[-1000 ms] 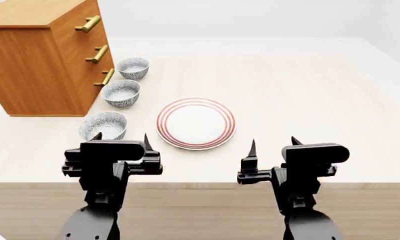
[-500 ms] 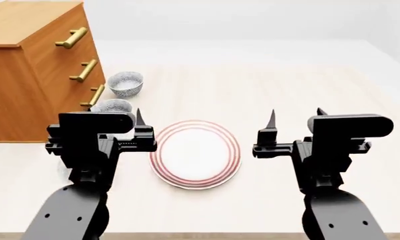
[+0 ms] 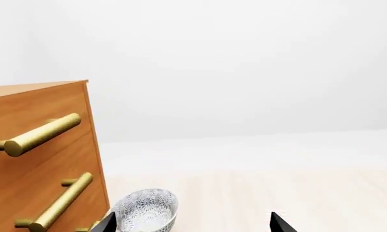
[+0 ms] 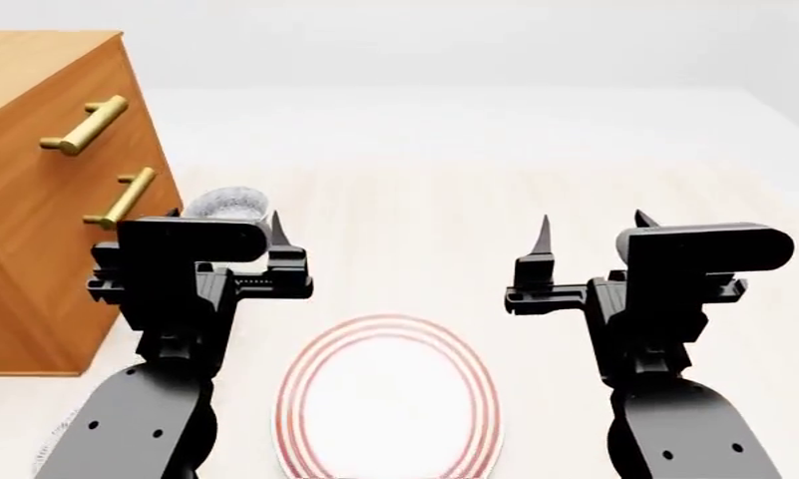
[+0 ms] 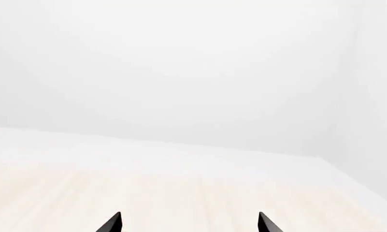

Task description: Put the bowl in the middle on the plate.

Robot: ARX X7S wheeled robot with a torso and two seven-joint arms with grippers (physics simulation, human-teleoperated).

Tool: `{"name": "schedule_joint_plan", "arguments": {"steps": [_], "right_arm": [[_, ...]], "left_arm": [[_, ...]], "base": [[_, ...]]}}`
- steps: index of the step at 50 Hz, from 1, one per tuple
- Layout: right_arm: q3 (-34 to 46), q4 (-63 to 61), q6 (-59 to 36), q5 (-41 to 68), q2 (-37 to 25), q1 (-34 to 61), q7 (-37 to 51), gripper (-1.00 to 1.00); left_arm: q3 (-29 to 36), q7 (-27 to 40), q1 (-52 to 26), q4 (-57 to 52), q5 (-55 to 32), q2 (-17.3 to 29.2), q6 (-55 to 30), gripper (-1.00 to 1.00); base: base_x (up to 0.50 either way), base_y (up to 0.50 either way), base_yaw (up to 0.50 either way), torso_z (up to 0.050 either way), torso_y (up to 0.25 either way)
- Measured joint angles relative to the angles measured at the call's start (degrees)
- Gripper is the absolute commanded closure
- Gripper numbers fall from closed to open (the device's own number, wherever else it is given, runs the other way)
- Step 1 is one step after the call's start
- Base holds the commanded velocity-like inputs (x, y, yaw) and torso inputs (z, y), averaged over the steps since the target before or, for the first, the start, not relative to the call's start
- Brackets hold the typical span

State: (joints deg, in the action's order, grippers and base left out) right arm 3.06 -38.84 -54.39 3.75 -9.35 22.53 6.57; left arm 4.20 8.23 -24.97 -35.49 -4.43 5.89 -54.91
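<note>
In the head view, the left pincer [image 4: 232,235] is seen raised over the pale wooden surface [image 4: 413,210], its jaws spread wide with nothing between them, and the right pincer [image 4: 593,232] is held at the same height across from it, likewise spread and empty. The plate [image 4: 388,399], white with red rings, is found lying flat on the surface between and in front of the two arms, partly cut off by the lower edge of the view. A patterned bowl [image 4: 226,207] is glimpsed just behind the left pincer's body, beside the wooden drawer cabinet [image 4: 40,200] with its brass handles [image 4: 87,125]; most of the bowl is hidden, and whether it is the middle one of the row cannot be told, as only part of one other bowl is shown, at the lower left. The bowl is kept well apart from the plate. Over to the left wrist view: the bowl [image 3: 146,210] is caught sitting upright on the surface right next to the cabinet [image 3: 38,154], with two dark fingertips [image 3: 280,223] poking into the frame far apart, one close to the bowl, though contact cannot be judged. In the right wrist view, only the bare surface [image 5: 193,198] and a white wall are shown, with the two fingertips [image 5: 110,223] set wide apart and nothing held.
</note>
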Motion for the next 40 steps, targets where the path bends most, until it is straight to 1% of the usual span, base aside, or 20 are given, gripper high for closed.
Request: {"name": "schedule_joint_plan", "arguments": {"steps": [4, 17, 22, 28, 34, 40], "right_arm": [[0.05, 0.01, -0.03, 0.20, -0.08, 0.11, 0.08, -1.00], [0.50, 0.43, 0.56, 0.65, -0.37, -0.03, 0.35, -1.00], [-0.16, 0.17, 0.16, 1.72, -0.24, -0.02, -0.10, -1.00], [-1.45, 0.07, -0.23, 3.03, -0.09, 0.01, -0.59, -1.00], [-2.27, 0.22, -0.31, 4.14, 0.06, 0.04, -1.02, -1.00], [-2.75, 0.60, -0.21, 5.00, 0.18, 0.05, -1.29, -1.00]], "left_arm": [[0.18, 0.20, -0.08, 0.02, -0.20, 0.21, 0.04, -1.00], [0.91, 0.93, 0.08, 0.19, -0.54, 0.89, 0.47, -1.00], [0.61, 1.46, -0.13, -0.22, -1.06, 0.49, -1.06, -1.00], [0.16, 2.82, -2.14, -1.76, -1.48, -0.20, -6.15, -1.00], [-1.37, 3.28, -8.37, -3.36, -2.70, -0.83, -16.34, -1.00], [-1.64, 5.82, -15.23, -2.29, -8.28, 1.28, -24.76, -1.00]], "base": [[0.50, 0.00, 0.00, 0.000, 0.003], [0.00, 0.00, 0.00, 0.000, 0.000], [0.00, 0.00, 0.00, 0.000, 0.000], [0.00, 0.00, 0.00, 0.000, 0.000], [0.00, 0.00, 0.00, 0.000, 0.000], [0.00, 0.00, 0.00, 0.000, 0.000]]}}
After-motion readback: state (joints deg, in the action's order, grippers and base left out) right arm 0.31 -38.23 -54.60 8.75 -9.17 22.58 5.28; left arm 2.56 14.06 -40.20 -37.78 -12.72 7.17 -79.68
